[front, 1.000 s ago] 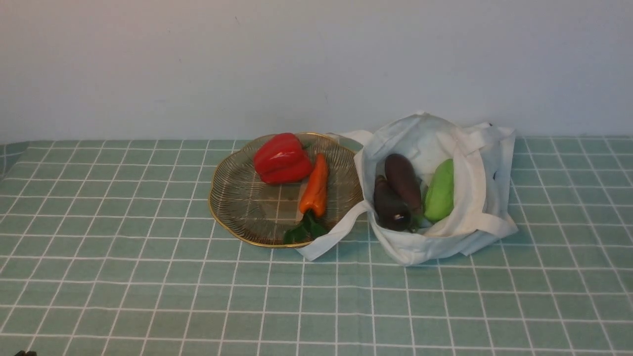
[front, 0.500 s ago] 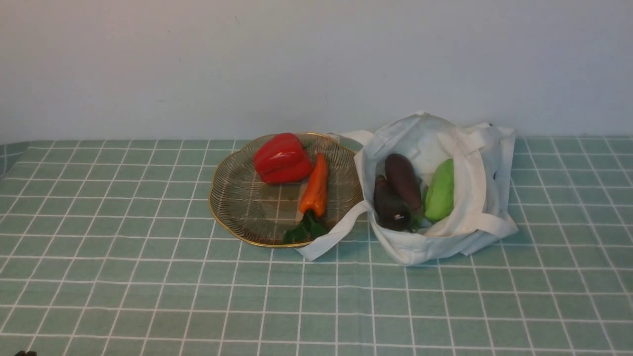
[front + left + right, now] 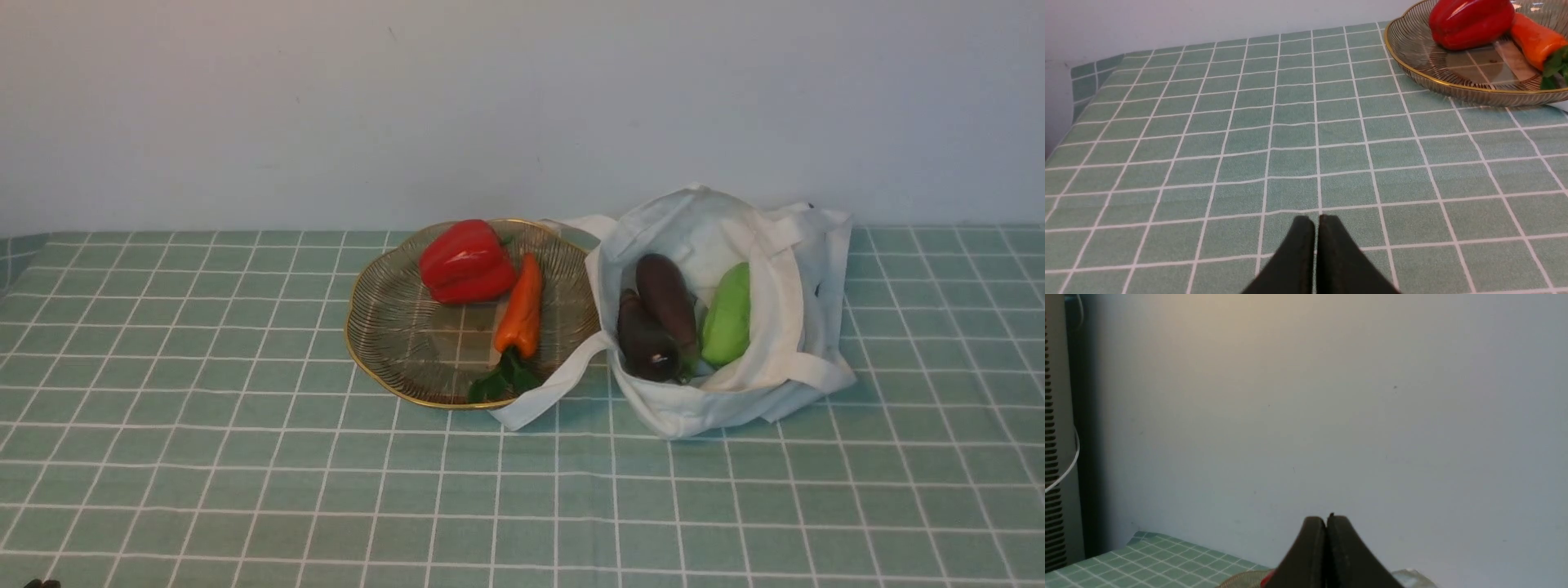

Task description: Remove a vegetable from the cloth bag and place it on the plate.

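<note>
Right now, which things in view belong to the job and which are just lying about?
Part of the job:
- orange carrot-like vegetable, on the plate
- plate
- cloth bag

Just lying about:
- red pepper
- two dark eggplants
- green vegetable

The left jaws (image 3: 1316, 220) are standing shut, their two dark fingers meeting along a thin seam and tapering to narrow tips. They are holding nothing. In the front view, a small dark bit of the left arm (image 3: 41, 583) is peeking in at about eight o'clock, at the very edge; the rest is lying out of sight. The right jaws (image 3: 1327, 520) are also staying closed and empty, dark fingers side by side. The right arm is keeping outside the front view.
</note>
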### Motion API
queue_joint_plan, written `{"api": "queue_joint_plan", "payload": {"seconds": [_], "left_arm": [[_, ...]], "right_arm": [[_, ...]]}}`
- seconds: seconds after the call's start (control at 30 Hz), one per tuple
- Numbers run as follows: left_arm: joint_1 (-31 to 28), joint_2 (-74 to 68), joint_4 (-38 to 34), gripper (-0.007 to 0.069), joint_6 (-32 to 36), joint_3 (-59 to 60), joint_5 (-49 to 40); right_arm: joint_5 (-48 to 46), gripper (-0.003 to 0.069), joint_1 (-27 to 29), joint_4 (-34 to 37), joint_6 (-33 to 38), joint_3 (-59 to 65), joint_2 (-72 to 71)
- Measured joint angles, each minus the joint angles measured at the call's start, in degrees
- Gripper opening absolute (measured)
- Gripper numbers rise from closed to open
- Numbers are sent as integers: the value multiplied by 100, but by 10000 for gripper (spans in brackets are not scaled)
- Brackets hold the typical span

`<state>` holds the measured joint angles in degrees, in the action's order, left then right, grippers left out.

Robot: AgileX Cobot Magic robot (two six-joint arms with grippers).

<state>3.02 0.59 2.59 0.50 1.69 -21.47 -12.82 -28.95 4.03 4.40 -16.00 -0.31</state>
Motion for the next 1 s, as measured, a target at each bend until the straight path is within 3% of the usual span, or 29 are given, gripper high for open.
{"api": "queue_joint_plan", "payload": {"seconds": [0.2,0.5,0.63,1.0], "left_arm": [[0,0,0,-5,0,0,0],[0,0,0,-5,0,0,0],[0,0,0,-5,0,0,0],[0,0,0,-5,0,0,0]], "right_arm": [[-80,-15,262,-209,0,471,-35],[-313,-15,1971,-252,0,1686,-35],[-489,-15,2392,-252,0,1762,-35],[-743,-15,2524,-339,-4,1756,-35]]}}
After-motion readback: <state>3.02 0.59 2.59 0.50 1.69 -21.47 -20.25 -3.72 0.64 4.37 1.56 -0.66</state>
